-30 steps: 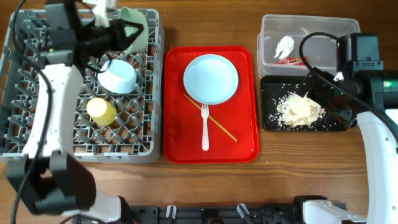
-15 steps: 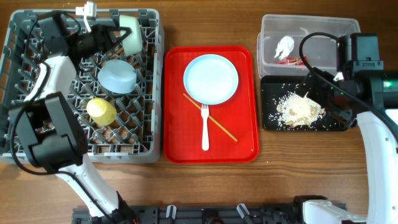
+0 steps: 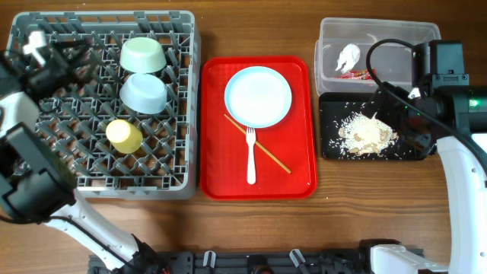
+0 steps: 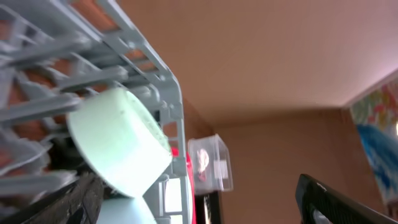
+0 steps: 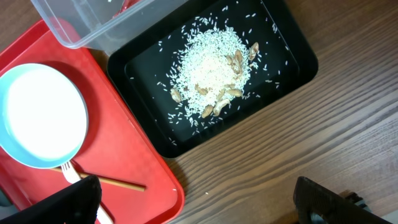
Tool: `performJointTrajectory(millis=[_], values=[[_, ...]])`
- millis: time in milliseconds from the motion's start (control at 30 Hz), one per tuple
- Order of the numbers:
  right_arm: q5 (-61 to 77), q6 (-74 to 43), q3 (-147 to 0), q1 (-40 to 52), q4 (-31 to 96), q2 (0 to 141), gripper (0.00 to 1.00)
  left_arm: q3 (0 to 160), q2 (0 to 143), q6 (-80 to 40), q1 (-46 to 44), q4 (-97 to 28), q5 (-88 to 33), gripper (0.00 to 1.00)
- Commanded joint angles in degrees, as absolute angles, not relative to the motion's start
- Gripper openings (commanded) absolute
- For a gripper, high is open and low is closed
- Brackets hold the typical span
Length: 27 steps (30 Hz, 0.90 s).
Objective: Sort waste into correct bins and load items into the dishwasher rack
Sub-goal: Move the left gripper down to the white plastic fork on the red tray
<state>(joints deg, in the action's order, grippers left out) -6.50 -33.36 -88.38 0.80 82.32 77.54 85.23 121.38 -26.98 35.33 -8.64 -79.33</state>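
The mint-green bowl [image 3: 144,55] lies upside down in the back of the grey dishwasher rack [image 3: 46,164], free of any grip. Beside it are the light blue bowl [image 3: 144,91] and the yellow cup [image 3: 124,135]. My left gripper [image 3: 68,65] hovers open over the rack's far left, apart from the bowls; its wrist view shows the mint bowl [image 4: 118,143] ahead of the open left gripper [image 4: 205,208]. The pale blue plate [image 3: 259,96] and white fork [image 3: 250,156] lie on the red tray [image 3: 297,171]. My right gripper [image 5: 199,205] is open above the black tray [image 5: 283,68].
The clear tub [image 3: 403,38] holds the white tissue [image 3: 348,55] and red wrapper [image 3: 356,74]. Rice scraps [image 3: 367,133] are piled in the black tray [image 3: 331,148]. A thin wooden stick [image 3: 262,148] crosses the fork on the red tray. The right arm [image 3: 449,99] overhangs the bins' right side.
My left gripper has opened and let go of the mint-green bowl, which now rests in the rack. The left arm has drawn back to the left. The right arm has not moved.
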Motion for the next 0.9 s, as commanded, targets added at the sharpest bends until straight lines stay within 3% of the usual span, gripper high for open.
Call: performJointTrajectory(millis=[0,200,367,467,700,867], values=[[-7.7,-33.1,-88.6,0.6,82.4,76.6,1.0,85.5,113.9,-27.4,37.4,-10.8,-78.3,1.0],[-7.5,-33.1,-88.6,0.6,82.4,76.6,1.0,85.5,99.4,-19.4,32.2,-25.9,-61.4,1.0],[-7.5,-33.1,-88.6,0.6,82.7,76.6,1.0,85.5,90.0,-17.1,16.8,-45.8,-28.8,1.0],[-7.5,-33.2,-88.6,0.6,82.7,76.6,1.0,85.5,88.7,-18.5,5.2,-55.3,-16.8,1.0],[-7.5,-33.0,-88.6,0.6,82.7,76.6,1.0,85.4,89.6,-18.5,-18.2,-62.2,-15.6,1.0],[-7.5,-33.0,-88.6,0.6,82.8,76.6,1.0,85.1,94.1,-30.9,-30.1,-63.9,0.7,1.0]])
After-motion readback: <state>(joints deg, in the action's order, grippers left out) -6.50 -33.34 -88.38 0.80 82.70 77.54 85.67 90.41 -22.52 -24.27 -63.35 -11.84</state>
